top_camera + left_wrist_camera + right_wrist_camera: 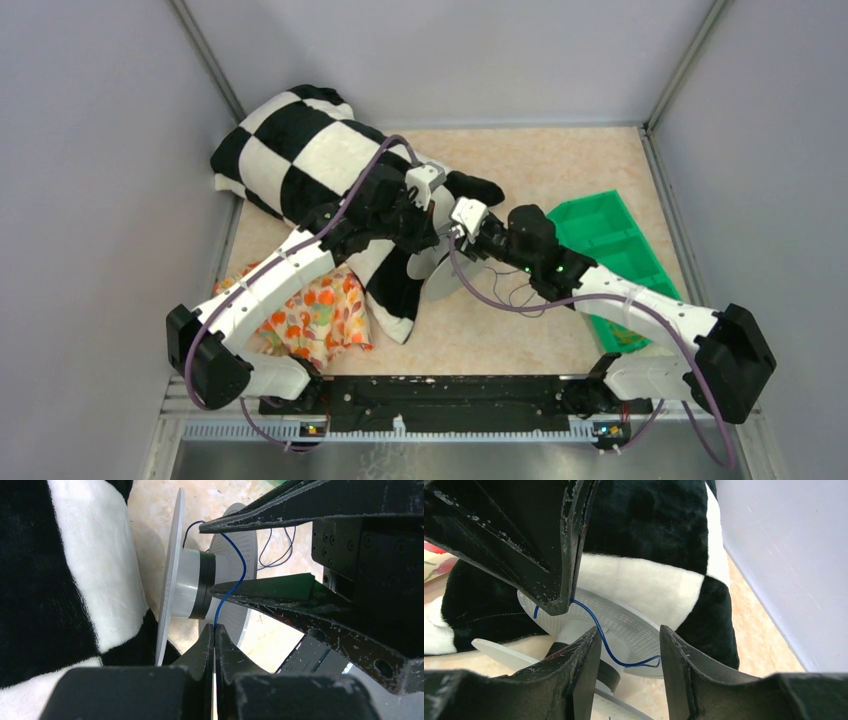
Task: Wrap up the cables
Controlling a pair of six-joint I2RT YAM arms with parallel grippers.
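The cable [225, 600], a thin blue wire, curves from the white spool [192, 585] hub into the left gripper's [215, 630] pinched tips, with loose loops lying beyond.

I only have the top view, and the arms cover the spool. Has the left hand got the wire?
Observer: Yes. The left hand is shut, with the blue wire pinched at its tips.
Operator: And the right hand?
Observer: The right hand is open, and the wire passes through the gap between its fingers.
Operator: Is anything wound on the spool?
Observer: The spool core is white with a black band around its middle. I see no blue turns on it, and I cannot tell whether that band is wound wire.
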